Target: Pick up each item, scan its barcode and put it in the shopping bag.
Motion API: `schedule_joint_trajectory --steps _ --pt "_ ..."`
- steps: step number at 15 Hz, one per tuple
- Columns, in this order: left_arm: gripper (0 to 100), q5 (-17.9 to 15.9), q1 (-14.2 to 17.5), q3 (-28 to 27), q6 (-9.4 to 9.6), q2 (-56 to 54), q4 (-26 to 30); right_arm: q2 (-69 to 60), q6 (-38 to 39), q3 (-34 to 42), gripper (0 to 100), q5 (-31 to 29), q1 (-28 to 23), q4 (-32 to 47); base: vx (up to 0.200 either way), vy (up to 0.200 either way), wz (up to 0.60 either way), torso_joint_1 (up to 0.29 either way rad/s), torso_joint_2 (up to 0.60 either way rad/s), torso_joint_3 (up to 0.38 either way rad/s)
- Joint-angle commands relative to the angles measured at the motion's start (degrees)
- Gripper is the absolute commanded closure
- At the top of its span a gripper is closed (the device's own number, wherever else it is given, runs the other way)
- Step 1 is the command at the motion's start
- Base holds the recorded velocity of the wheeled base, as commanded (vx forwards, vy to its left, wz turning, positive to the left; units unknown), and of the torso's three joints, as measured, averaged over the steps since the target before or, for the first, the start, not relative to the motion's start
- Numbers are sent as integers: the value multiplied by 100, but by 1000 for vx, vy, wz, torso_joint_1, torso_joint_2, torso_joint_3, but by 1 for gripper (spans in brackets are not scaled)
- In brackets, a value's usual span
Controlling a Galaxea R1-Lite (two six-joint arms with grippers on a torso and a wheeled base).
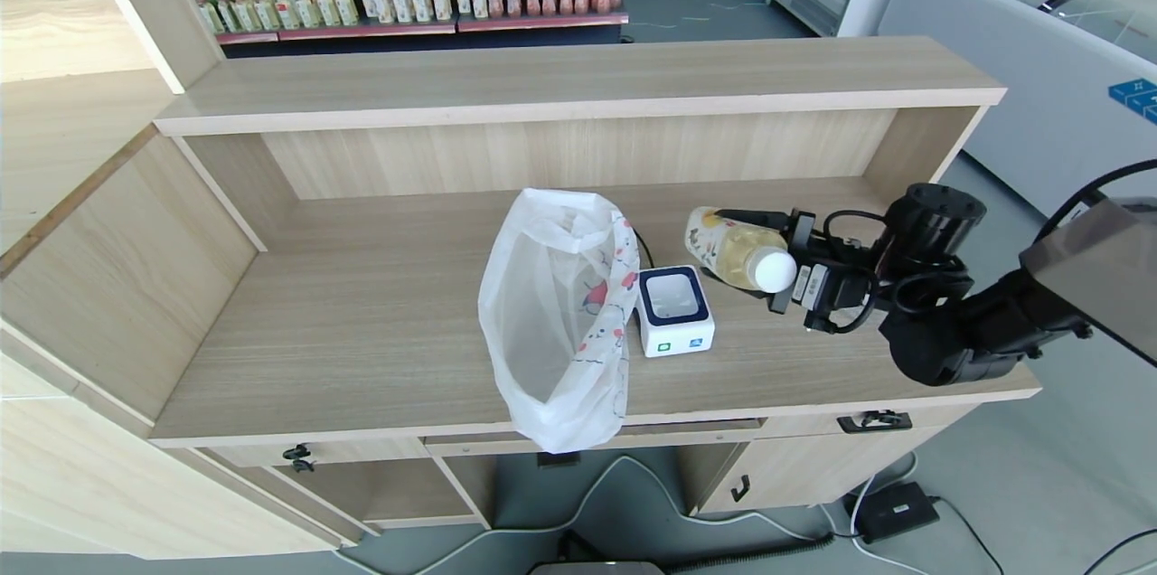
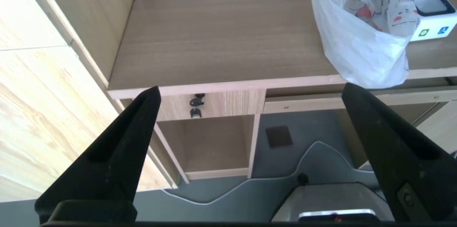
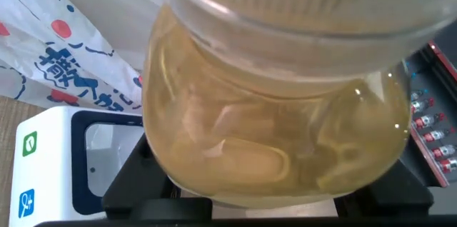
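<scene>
Left wrist view has our left gripper [image 2: 250, 93] hanging spread and empty off the near side of the counter [image 2: 214, 34], left of the shopping bag [image 1: 556, 313]. That bag slumps over the near edge, so we reckon a careless drop could drag it off or miss its mouth. Just right of it sits the scanner [image 1: 675, 311]. Farther right, our right gripper [image 1: 755, 257] pinches the bottle [image 1: 728, 245] on its side. Being round, it could slip, or its barcode could end up facing away from the scanner.
</scene>
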Motion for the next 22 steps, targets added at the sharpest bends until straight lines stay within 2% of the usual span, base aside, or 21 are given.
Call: schedule_joint_trajectory --steps 1,14,22 --pt "0 0 4 1 1 -2 -2 182 2 -54 100 20 19 -138 0 0 0 0 0 0" --pt "0 0 4 1 1 -2 -2 824 -7 -388 100 591 -7 -420 0 0 0 0 0 0" --pt "0 0 4 1 1 -2 -2 1123 -7 -713 100 591 28 -420 0 0 0 0 0 0"
